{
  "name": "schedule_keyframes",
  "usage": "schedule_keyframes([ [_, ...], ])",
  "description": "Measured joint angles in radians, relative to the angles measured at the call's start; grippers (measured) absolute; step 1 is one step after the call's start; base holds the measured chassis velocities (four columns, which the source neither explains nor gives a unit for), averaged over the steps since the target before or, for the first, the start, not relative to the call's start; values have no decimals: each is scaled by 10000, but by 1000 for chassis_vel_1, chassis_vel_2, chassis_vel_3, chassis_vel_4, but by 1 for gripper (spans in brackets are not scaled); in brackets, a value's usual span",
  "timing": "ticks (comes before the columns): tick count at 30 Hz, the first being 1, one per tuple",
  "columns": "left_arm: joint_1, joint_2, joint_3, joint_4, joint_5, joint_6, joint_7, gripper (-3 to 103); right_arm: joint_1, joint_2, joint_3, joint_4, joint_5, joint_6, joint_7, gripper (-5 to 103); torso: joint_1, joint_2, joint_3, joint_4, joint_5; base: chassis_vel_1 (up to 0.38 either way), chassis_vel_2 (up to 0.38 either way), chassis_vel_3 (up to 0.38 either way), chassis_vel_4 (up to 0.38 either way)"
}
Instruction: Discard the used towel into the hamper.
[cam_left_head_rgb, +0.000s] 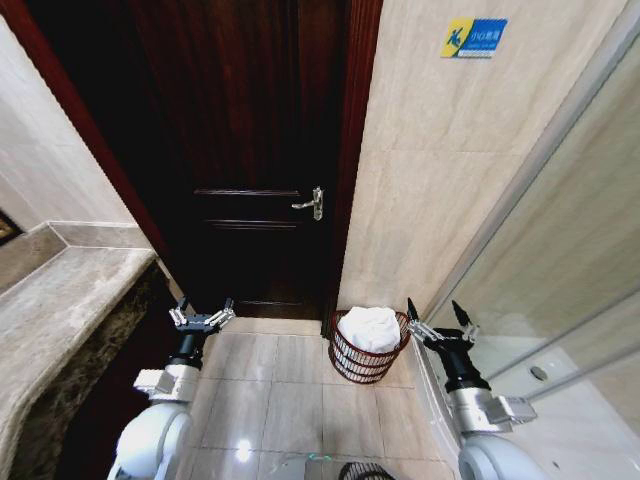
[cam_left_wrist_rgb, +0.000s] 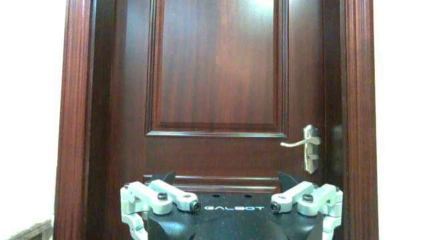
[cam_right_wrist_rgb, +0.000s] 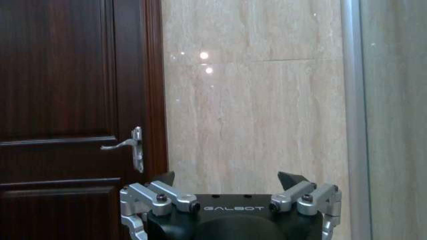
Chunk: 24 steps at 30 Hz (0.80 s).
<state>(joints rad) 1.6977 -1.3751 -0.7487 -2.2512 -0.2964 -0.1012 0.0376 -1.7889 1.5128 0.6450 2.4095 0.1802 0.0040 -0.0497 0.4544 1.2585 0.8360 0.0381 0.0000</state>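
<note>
The white towel lies bunched inside the hamper, which stands on the tiled floor by the wall, just right of the dark door. Its top mounds above the rim, so the discarding looks done. The left claw hangs spread and empty before the door; the right claw is likewise spread and empty, just right of the hamper. The towel looks soft, light and floppy; any further hold would best pinch a raised fold at its top.
</note>
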Motion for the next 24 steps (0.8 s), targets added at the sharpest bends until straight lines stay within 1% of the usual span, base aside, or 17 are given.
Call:
schedule_keyframes([
  [24, 0, 0, 0, 0, 0, 0, 0, 100, -2, 0, 1, 0, 0, 0, 0, 100, 10, 23, 11, -1, 0, 102, -102, -93, 100],
])
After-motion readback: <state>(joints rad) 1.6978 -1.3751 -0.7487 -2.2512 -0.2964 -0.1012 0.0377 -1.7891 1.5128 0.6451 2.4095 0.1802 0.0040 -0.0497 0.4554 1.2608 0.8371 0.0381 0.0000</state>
